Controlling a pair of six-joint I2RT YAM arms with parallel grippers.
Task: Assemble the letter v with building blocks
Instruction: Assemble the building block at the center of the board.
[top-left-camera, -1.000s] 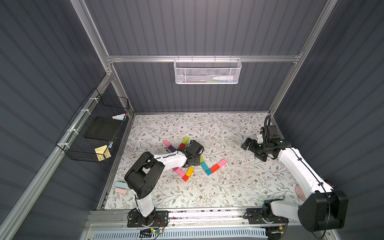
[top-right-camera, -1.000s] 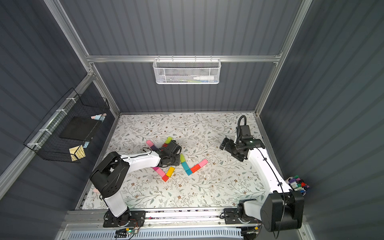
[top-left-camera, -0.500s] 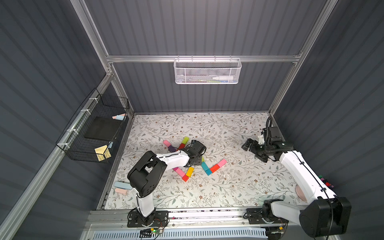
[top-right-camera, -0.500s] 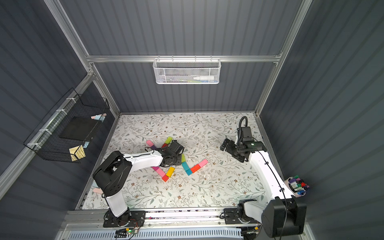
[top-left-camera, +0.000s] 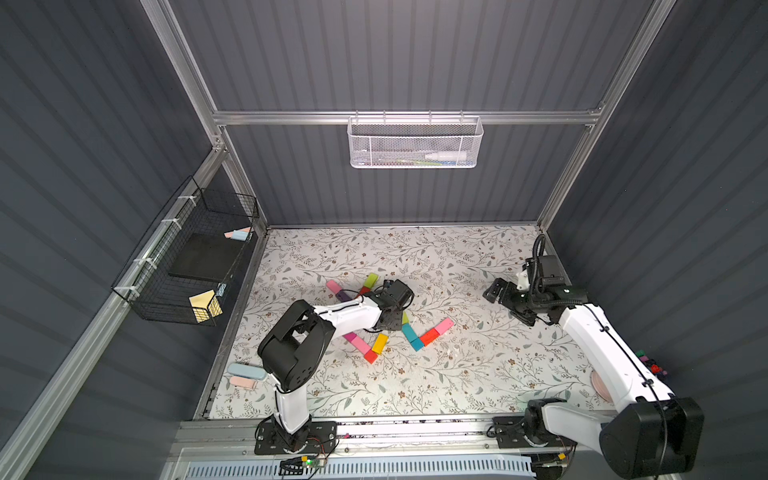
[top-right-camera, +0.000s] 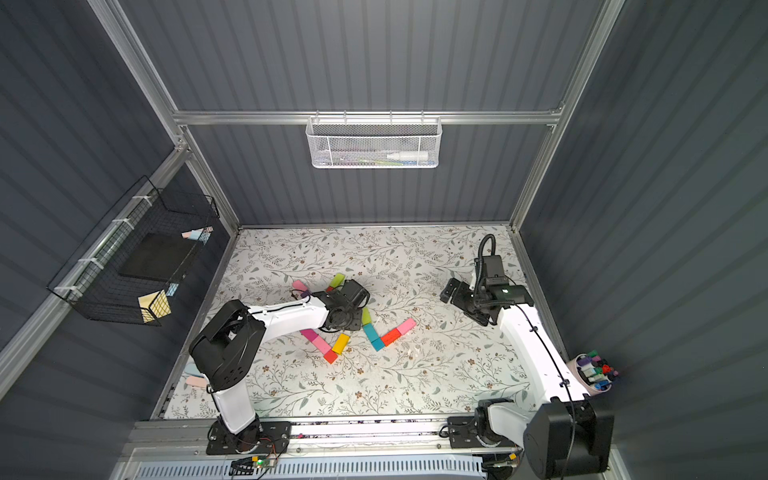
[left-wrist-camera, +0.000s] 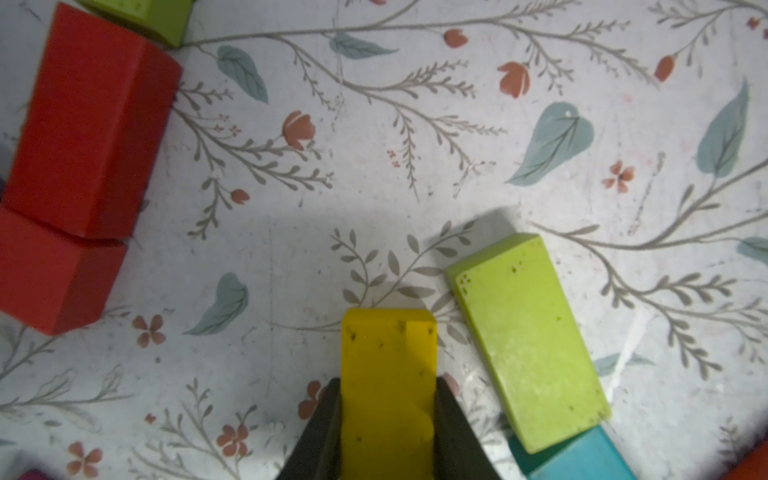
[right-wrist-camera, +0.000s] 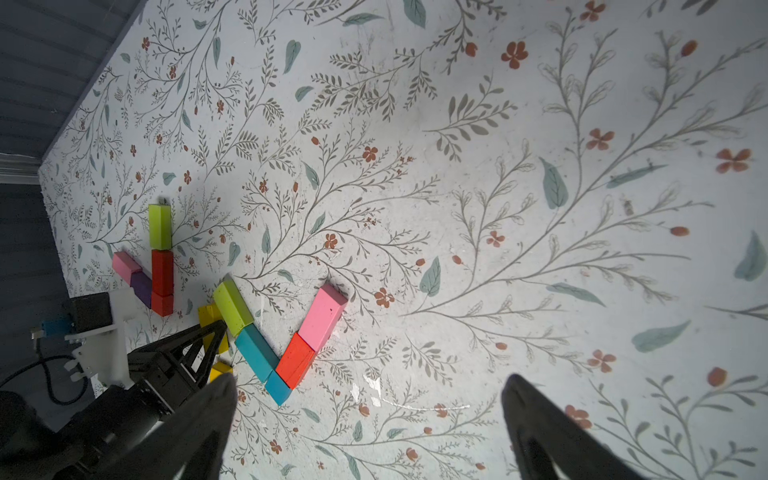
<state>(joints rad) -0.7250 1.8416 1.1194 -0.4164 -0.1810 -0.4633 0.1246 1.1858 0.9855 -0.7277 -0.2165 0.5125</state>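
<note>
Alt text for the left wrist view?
The left gripper is shut on a matte yellow rectangular block over the floral-print mat. A lime rectangular block lies beside it, end to end with a teal block; two red blocks lie farther off.

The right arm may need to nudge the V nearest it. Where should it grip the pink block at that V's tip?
Grip the pink block across its two long side faces, near the middle, coming straight down. It lies flat with both long sides free, while one short end butts the red block, so a lengthwise grip is probably blocked.
</note>
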